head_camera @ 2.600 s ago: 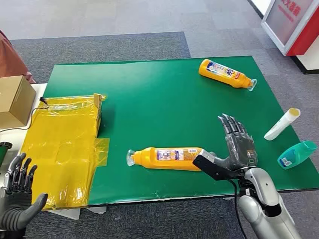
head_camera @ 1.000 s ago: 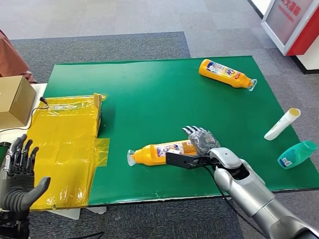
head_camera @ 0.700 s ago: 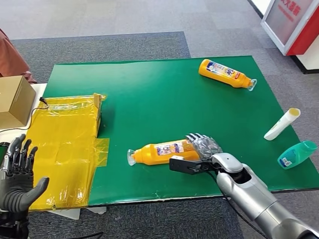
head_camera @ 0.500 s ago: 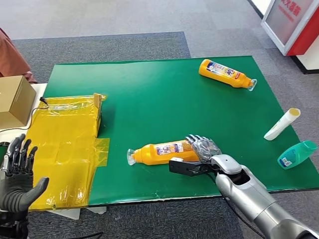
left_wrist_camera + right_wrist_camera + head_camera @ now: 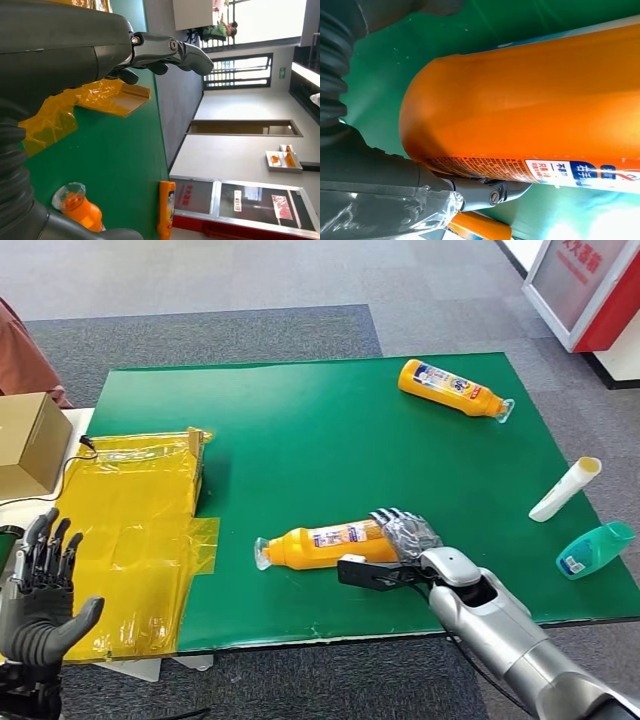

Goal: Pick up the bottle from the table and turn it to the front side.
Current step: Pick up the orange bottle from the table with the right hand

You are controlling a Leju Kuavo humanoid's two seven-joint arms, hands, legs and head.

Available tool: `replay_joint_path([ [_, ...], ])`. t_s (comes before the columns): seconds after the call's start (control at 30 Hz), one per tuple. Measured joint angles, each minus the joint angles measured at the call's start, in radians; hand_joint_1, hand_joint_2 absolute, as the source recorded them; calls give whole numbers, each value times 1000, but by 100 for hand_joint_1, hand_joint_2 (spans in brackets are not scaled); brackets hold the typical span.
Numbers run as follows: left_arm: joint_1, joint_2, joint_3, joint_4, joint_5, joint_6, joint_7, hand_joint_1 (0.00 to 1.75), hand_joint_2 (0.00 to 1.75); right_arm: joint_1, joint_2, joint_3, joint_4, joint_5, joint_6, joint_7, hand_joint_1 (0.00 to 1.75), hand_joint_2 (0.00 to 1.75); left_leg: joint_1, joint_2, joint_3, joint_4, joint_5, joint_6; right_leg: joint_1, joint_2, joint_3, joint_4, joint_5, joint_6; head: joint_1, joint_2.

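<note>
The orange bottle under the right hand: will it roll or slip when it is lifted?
The orange bottle lies on its side with a rounded body, so it may roll. Its glossy surface looks slippery. The right hand holds its base end, so the cap end may dip.

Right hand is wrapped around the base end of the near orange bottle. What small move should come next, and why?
Probably lift it slightly off the mat. The right hand already wraps the near orange bottle at its base, thumb on the near side, yet the bottle seems to lie on the green mat, so it cannot be turned.
</note>
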Motion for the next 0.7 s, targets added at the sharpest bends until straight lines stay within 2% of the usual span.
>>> replay_joint_path([
  [0.1, 0, 0, -1, 0, 2, 0, 0, 0, 175, -6, 6, 2, 12, 2, -1, -2, 0, 175, 0, 0, 0, 0, 0, 0, 0, 0, 0, 0, 0, 0, 0, 0],
  [0.17, 0, 0, -2, 0, 3, 0, 0, 0, 175, -9, 11, 4, 20, 2, -2, -4, 31, 175, 0, 0, 0, 0, 0, 0, 0, 0, 0, 0, 0, 0, 0, 0],
  [0.23, 0, 0, -4, 0, 3, 0, 0, 0, 175, -12, 16, 6, 28, 2, -3, -6, 117, 175, 0, 0, 0, 0, 0, 0, 0, 0, 0, 0, 0, 0, 0, 0],
  [0.3, 0, 0, -6, 0, 3, 0, 0, 0, 175, -16, 22, 8, 37, 2, -4, -9, 174, 175, 0, 0, 1, 0, 0, 0, 0, 0, 1, 0, 0, 0, 0, 0],
  [0.7, 2, 0, -8, 0, 8, 4, -2, 0, 175, -32, 37, 18, 67, -10, -28, -25, 175, 175, 0, 0, 2, 0, 0, 0, 0, 0, 2, 0, 0, 0, 0, 0],
])
